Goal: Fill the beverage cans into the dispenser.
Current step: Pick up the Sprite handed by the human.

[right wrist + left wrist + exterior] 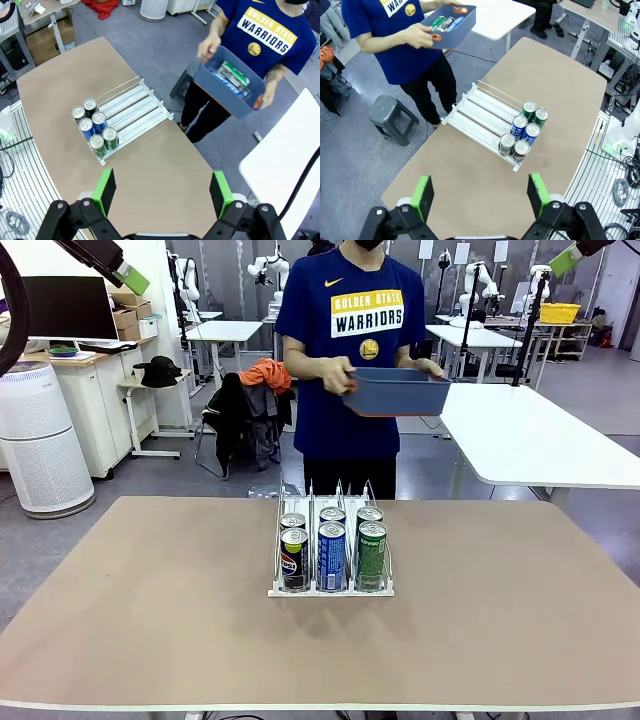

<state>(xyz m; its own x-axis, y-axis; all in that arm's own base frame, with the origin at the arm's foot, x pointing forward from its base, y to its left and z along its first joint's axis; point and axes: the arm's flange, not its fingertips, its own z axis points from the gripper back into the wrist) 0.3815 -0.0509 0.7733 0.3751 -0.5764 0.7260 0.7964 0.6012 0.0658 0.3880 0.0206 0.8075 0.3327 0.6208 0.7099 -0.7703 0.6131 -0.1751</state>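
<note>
Dispenser [330, 592] sits centred on the table [150, 620] with six beverage cans [331, 555] in it, two per lane at the robot-side end: black, blue, green from the robot's left, with the far half of each lane bare. Left gripper [480, 194] and right gripper [162, 192] both hang high over the table, jaws spread wide with nothing between them; the rack is well apart from the fingers, framed beyond each gap. Person at the far side holds a blue-grey tub [395, 392] in both hands off the table, with spare cans [231, 75] inside.
</note>
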